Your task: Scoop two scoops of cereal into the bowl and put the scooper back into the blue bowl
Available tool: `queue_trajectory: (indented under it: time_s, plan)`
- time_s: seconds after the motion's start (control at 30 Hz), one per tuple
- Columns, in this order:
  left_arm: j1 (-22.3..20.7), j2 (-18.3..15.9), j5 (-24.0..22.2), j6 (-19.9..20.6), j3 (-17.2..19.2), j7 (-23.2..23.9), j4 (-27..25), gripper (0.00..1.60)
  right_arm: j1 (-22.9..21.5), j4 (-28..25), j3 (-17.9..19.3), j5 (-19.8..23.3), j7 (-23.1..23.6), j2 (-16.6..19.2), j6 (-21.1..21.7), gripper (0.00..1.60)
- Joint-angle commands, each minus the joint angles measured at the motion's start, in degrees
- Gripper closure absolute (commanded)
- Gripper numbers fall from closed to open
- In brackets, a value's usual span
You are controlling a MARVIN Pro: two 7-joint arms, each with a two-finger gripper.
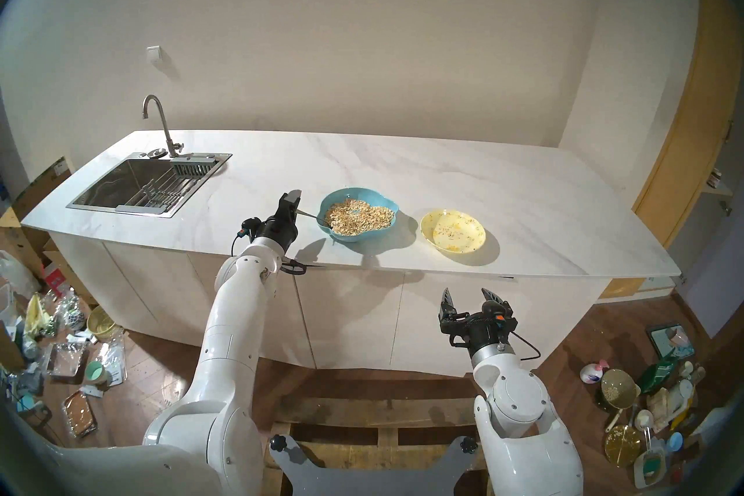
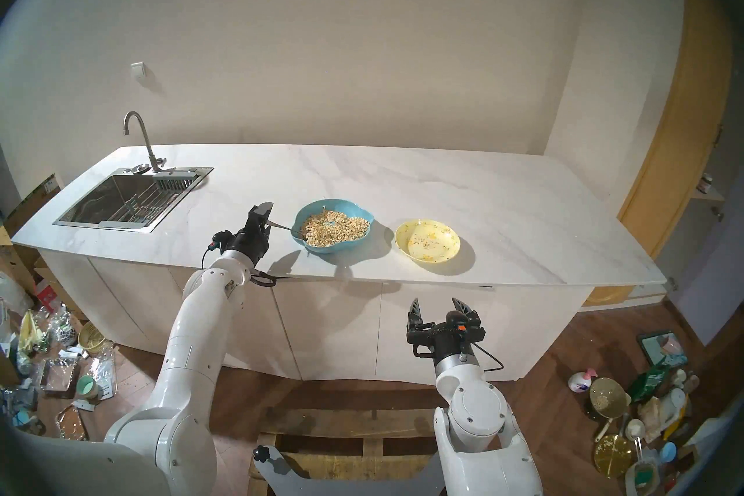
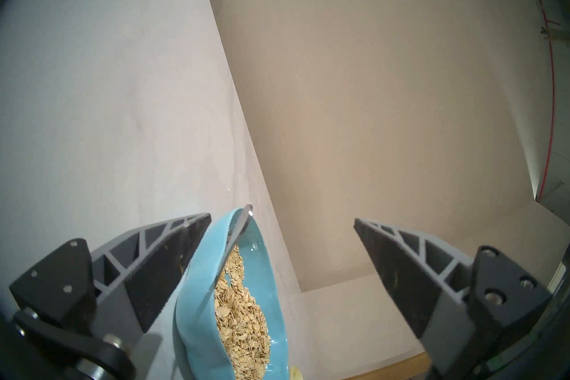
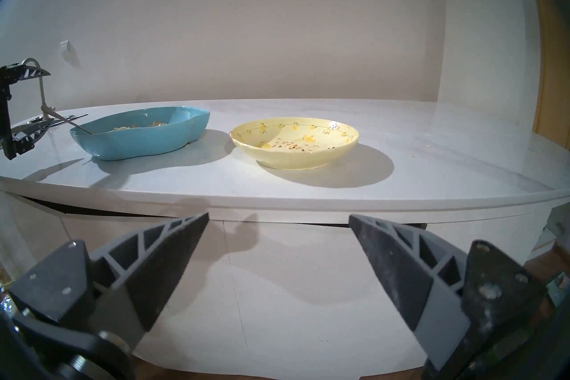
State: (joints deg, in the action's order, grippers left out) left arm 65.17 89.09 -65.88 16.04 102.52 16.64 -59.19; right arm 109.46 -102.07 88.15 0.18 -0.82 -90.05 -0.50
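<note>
The spoon (image 1: 312, 216) lies propped in the blue bowl (image 1: 358, 215), which sits a little left of centre in the head view, its small head buried at the left edge of the oat flakes (image 1: 358, 216) and its thin handle slanting up and out over the rim toward the left of the frame. That handle points straight at the left gripper (image 1: 293, 201), which hangs just beside the bowl's left side, so the long axis of the spoon runs roughly from the fingers into the bowl. In the left wrist view the two grey fingers (image 3: 172, 259) stand wide apart with nothing between them; the handle tip (image 3: 245, 217) shows in the gap, closer to the finger at lower left than to the one at lower right. So I judge the spoon is not gripped, and the fingers would need to centre on the handle before closing. The right gripper (image 1: 469, 296) waits low in the lower right of the head view, in front of the counter (image 1: 402, 161) and below its edge, also spread open and empty, well apart from both dishes. The yellow bowl (image 1: 453, 235) stands to the right of the blue one, holding only a few scattered flakes; the left arm is plainly the nearer one for the spoon.
</note>
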Motion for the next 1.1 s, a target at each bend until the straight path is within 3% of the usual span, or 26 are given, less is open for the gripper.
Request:
queue_trajectory:
  time_s: [0.0,1.07]
  plan:
    - [-1.6,0.0,-0.4,-0.4,0.2,1.2,-0.3,0.00,-0.3,-1.4,-0.1,0.0,0.0,-0.1,-0.3,0.00]
    - [-10.0,-2.0,0.9,-3.4,-2.8,2.5,12.8,0.00,-0.3,-1.3,-0.1,0.0,0.0,-0.1,-0.3,0.00]
